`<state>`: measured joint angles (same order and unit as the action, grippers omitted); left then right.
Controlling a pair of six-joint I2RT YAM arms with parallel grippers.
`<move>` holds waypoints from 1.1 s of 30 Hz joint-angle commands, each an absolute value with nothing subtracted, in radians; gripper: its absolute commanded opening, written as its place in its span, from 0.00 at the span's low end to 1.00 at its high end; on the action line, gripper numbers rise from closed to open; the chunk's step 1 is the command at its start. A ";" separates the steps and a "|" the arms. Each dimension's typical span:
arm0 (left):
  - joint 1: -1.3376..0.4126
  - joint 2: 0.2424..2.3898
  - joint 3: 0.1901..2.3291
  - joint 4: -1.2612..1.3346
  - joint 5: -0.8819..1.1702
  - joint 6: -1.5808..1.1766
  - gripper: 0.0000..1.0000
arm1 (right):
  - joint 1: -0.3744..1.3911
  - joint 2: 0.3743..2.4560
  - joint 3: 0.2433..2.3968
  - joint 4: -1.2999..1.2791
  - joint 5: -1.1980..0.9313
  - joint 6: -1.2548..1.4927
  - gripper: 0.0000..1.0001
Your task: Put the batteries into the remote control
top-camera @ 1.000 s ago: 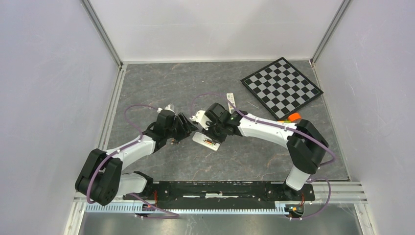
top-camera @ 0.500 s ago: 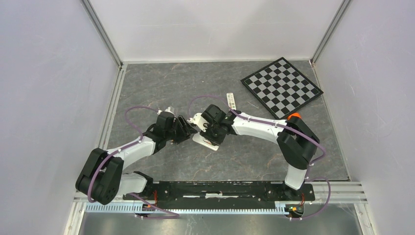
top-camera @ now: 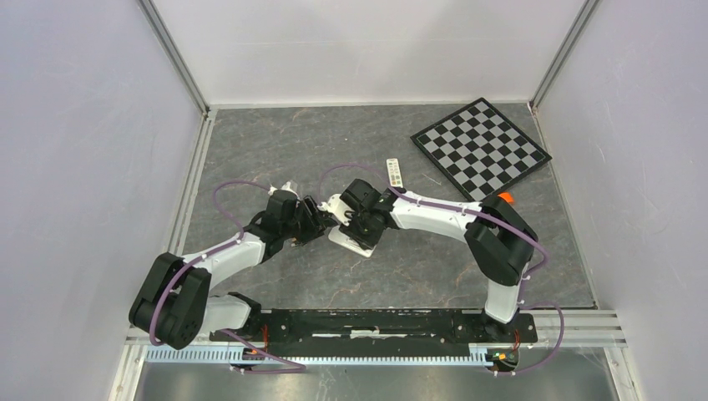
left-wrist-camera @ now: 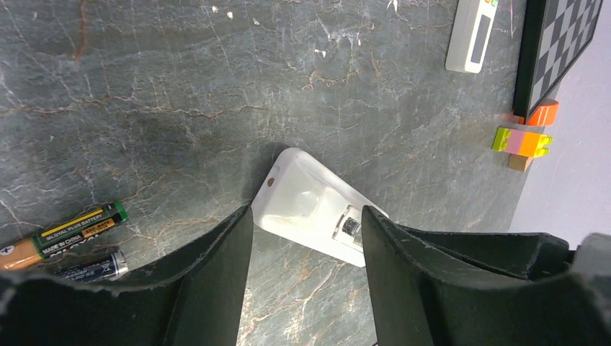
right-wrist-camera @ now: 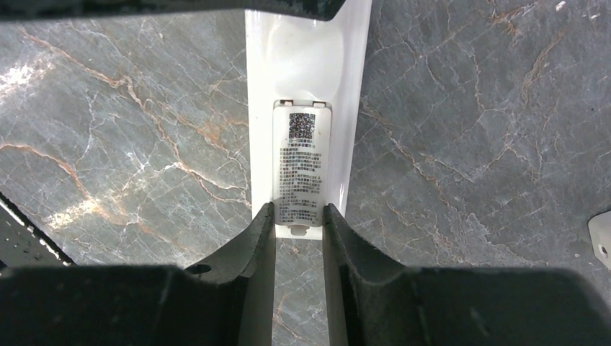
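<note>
The white remote control [right-wrist-camera: 302, 79] lies back side up on the table, its labelled battery cover [right-wrist-camera: 299, 162] in place. It also shows in the left wrist view [left-wrist-camera: 310, 209] and the top view [top-camera: 351, 242]. My right gripper [right-wrist-camera: 299, 216] sits over the remote's near end, jaws a narrow gap apart along the cover's sides, holding the cover. My left gripper [left-wrist-camera: 306, 216] is open at the remote's other end, which lies between its fingertips. Two batteries, one gold and green [left-wrist-camera: 65, 234] and one dark [left-wrist-camera: 90, 265], lie on the table left of my left gripper.
A second small remote [top-camera: 393, 173] lies behind the arms, also in the left wrist view [left-wrist-camera: 472, 32]. A chessboard [top-camera: 480, 149] lies at the back right, with coloured bricks [left-wrist-camera: 522, 140] and an orange piece [left-wrist-camera: 542, 113] by it. A small white piece [right-wrist-camera: 601, 241] shows at the right wrist view's edge.
My right gripper has moved down and settled over the remote, hiding its middle from above. The left gripper has shifted only slightly toward the remote.
</note>
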<state>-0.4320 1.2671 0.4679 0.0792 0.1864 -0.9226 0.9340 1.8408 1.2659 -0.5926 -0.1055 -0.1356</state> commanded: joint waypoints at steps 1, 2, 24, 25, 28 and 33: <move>-0.425 1.269 0.463 0.114 0.192 -0.879 0.64 | 0.939 1.871 1.316 -0.608 -0.083 -0.109 0.28; -0.425 1.268 0.463 0.114 0.192 -0.879 0.64 | 0.940 1.875 1.317 -0.606 -0.082 -0.107 0.29; -0.424 1.243 0.460 0.103 0.195 -0.873 0.67 | 0.934 1.704 1.246 -0.486 -0.125 -0.020 0.54; -0.424 1.245 0.460 0.103 0.195 -0.871 0.67 | 0.933 1.700 1.233 -0.472 -0.122 -0.010 0.50; -0.424 1.246 0.459 0.103 0.194 -0.870 0.67 | 0.933 1.718 1.218 -0.458 -0.124 -0.002 0.39; -0.423 1.255 0.460 0.103 0.194 -0.870 0.67 | 0.933 1.772 1.201 -0.450 -0.110 0.032 0.32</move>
